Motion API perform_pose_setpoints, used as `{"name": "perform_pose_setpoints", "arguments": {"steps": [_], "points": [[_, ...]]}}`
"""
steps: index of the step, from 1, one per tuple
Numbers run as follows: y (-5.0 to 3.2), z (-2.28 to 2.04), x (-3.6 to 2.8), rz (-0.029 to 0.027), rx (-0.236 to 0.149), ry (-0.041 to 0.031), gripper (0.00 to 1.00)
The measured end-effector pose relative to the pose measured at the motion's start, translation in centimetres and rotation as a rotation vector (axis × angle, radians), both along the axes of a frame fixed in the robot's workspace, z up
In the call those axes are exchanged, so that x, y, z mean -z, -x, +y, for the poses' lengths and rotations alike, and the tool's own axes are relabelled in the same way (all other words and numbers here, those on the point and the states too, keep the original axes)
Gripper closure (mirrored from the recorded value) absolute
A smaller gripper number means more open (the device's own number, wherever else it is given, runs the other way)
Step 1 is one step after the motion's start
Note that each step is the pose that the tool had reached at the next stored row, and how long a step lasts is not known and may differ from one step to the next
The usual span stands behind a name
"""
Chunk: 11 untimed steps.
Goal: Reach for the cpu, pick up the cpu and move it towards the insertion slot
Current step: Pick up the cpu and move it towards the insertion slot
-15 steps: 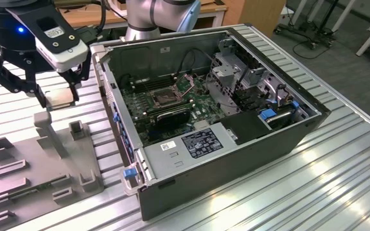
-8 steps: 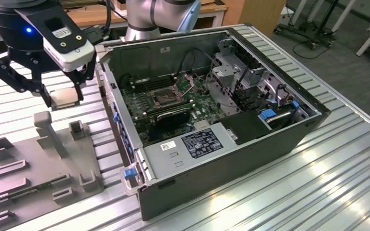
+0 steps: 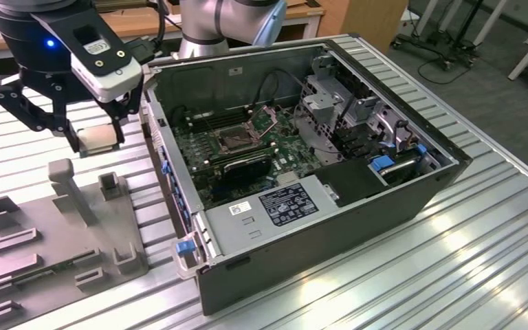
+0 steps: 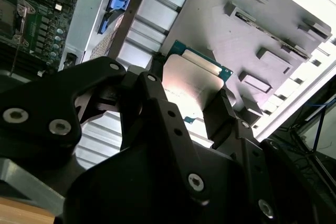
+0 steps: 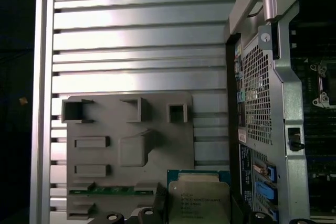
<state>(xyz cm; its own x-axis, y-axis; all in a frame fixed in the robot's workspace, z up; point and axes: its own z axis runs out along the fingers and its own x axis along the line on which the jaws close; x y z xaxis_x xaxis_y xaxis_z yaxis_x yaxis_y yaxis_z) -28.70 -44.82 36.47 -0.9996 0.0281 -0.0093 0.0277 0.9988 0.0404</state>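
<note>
The cpu [image 3: 99,137], a pale silvery square chip, hangs in my gripper [image 3: 95,141], which is shut on its edges. It is lifted clear of the grey plastic tray [image 3: 35,275], above the slatted table, on the exterior view's left of the open computer case. Both wrist views show the cpu [image 4: 192,83] [image 5: 199,199] between the black fingers [image 4: 157,114], with the tray [image 5: 157,145] below it. The insertion slot [image 3: 231,141], a metal-framed socket on the green board, lies inside the case, well to the exterior view's right of the gripper. It also appears in the first wrist view [image 5: 321,85].
The open computer case [image 3: 337,199] lies on its side on the slatted metal table [image 3: 484,275]. Its near wall with blue clips [image 3: 186,246] stands between the gripper and the board. Raised blocks [image 3: 69,184] stick up from the tray. Drive cages [image 3: 356,117] fill the case's far side.
</note>
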Motion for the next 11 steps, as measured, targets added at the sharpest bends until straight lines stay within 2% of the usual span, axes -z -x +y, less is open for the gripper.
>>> {"name": "perform_pose_setpoints", "arguments": {"steps": [10, 11], "points": [[-0.78, 0.0, 0.15, 0.0001, 0.002, 0.0001, 0.45], [-1.15, 0.0, 0.21, 0.0001, 0.003, 0.0, 0.45]]}}
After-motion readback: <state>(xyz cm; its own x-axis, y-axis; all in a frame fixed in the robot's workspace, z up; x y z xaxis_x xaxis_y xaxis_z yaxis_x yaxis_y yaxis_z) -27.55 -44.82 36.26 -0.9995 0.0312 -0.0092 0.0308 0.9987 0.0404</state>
